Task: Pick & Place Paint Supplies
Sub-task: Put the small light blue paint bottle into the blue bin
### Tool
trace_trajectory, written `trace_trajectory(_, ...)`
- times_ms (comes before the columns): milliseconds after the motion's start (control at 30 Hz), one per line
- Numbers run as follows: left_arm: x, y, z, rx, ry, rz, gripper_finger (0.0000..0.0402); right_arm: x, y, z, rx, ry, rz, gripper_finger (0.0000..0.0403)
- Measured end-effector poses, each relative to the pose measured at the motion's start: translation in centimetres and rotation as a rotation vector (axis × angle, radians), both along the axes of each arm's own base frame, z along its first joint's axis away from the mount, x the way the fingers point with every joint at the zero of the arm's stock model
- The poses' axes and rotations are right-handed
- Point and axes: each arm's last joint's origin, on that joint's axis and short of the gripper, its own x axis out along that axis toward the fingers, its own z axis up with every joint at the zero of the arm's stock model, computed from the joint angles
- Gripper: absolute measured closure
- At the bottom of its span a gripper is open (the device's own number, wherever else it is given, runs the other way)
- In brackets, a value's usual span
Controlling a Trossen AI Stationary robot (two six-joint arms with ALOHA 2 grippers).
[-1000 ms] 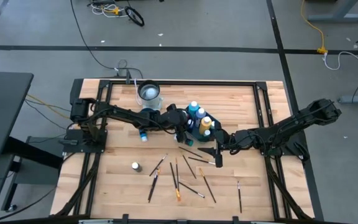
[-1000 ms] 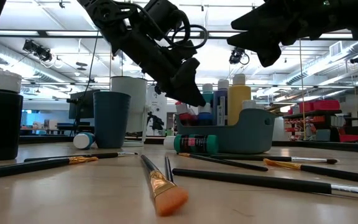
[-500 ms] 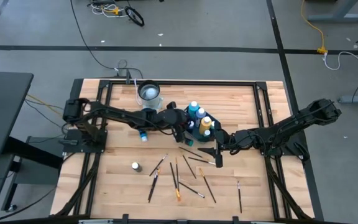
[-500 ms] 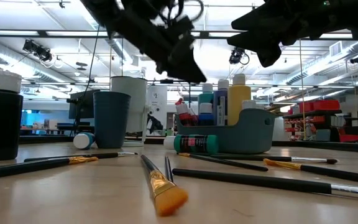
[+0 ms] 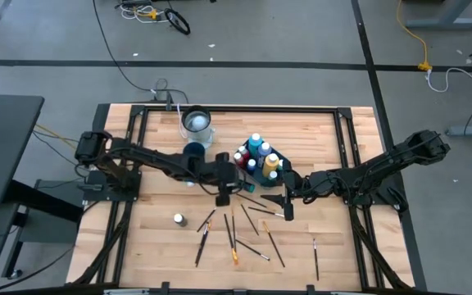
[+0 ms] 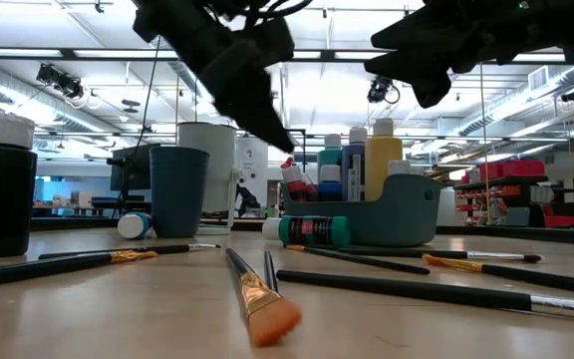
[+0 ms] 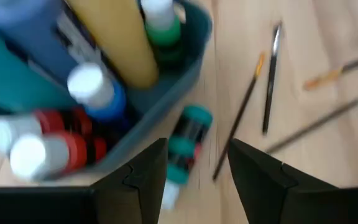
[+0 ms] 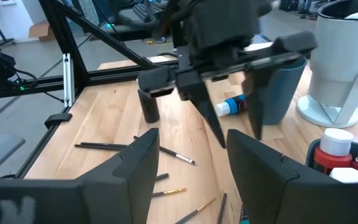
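A teal tray [image 5: 267, 177] in the middle of the table holds upright paint bottles [image 7: 114, 37]: blue, yellow, red and teal. A teal bottle [image 7: 188, 140] lies on its side on the table, close against the tray's near wall. Several brushes [image 5: 232, 229] lie flat on the near half of the table. My left gripper [image 5: 224, 198] hangs open above the table just left of the tray, tilted down, with nothing between its fingers [image 7: 148, 168]. My right gripper [image 5: 286, 201] stands open and raised to the right of the tray, with nothing in it.
A dark blue cup [image 5: 193, 152] and a white container [image 5: 197, 123] stand behind the left gripper. A blue bottle [image 5: 188, 179] lies beside the cup. A black bottle [image 5: 179, 219] stands at the near left. Brushes [image 6: 257, 289] cover much of the near table.
My left gripper has drawn back from the tray, toward the table's near edge and a little to the left, rising and rolling slightly as it went. It stays open with nothing in it. The bottles and brushes have kept their places.
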Motion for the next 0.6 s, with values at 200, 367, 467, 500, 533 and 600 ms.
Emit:
trace_trajectory(200, -0.8, -0.4, -1.4, 0.062, 0.073, 0.018, 0.0223, 0.0, 0.0, 0.0, 0.000, -0.001, 0.000, 0.0213)
trace_trajectory(367, -1.3, -0.1, -3.2, 0.066, 0.078, 0.021, 0.0223, 0.0, 0.0, 0.0, 0.000, 0.000, 0.000, 0.0213)
trace_trajectory(467, -1.3, 0.0, -4.1, 0.052, 0.062, 0.009, 0.0223, 0.0, 0.0, 0.0, 0.000, -0.002, 0.000, 0.0213)
trace_trajectory(500, -1.1, 0.0, -4.3, 0.051, 0.053, -0.009, 0.0223, 0.0, 0.0, 0.0, 0.000, -0.002, 0.000, 0.0213)
trace_trajectory(533, -0.7, -0.1, -4.5, 0.047, 0.033, -0.026, 0.0223, 0.0, 0.0, 0.0, 0.000, -0.002, 0.000, 0.0213)
trace_trajectory(600, -0.6, 0.0, -5.2, 0.050, 0.064, -0.045, 0.0223, 0.0, 0.0, 0.0, 0.002, -0.007, 0.000, 0.0213)
